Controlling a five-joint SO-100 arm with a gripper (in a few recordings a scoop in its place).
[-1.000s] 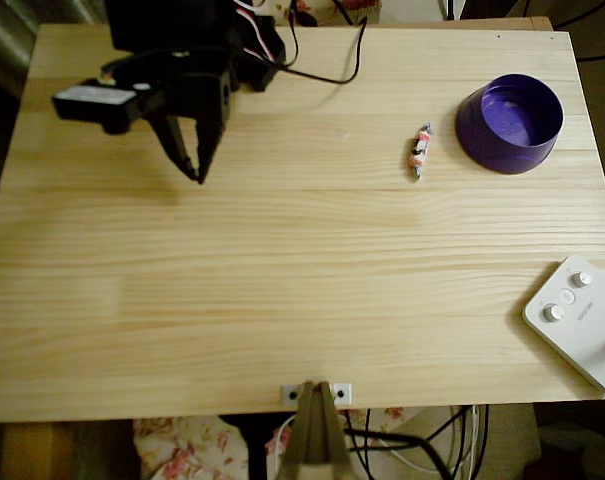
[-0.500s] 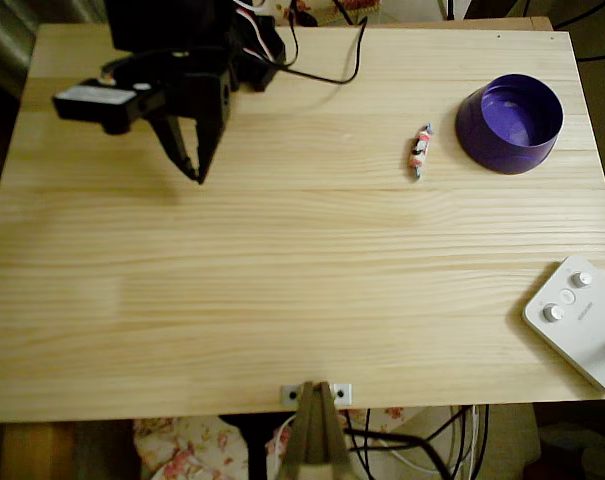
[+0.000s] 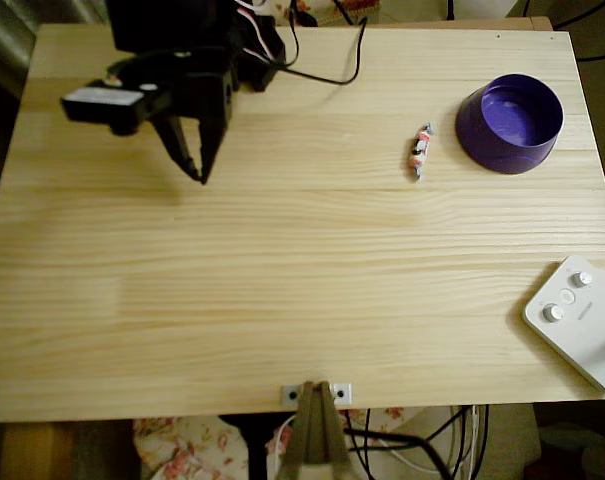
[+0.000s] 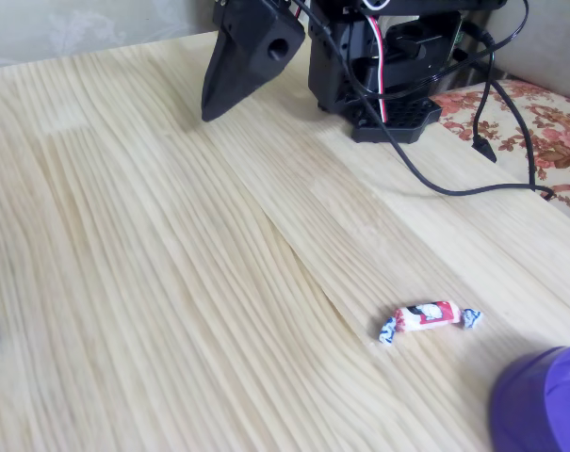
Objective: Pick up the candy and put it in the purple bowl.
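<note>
Black jaws hang point-down over the pale wood worktop, tips drawn nearly together with a thin gap higher up, nothing held. In the fixed view one dark finger hides the other, and the arm's upper part is cut off. Well apart from the jaws, to their right in the overhead view, the candy lies flat on the worktop, just beside the purple bowl, not touching it. At the worktop's lower right edge, far from the jaws, a white device with round knobs is partly cut off
</note>
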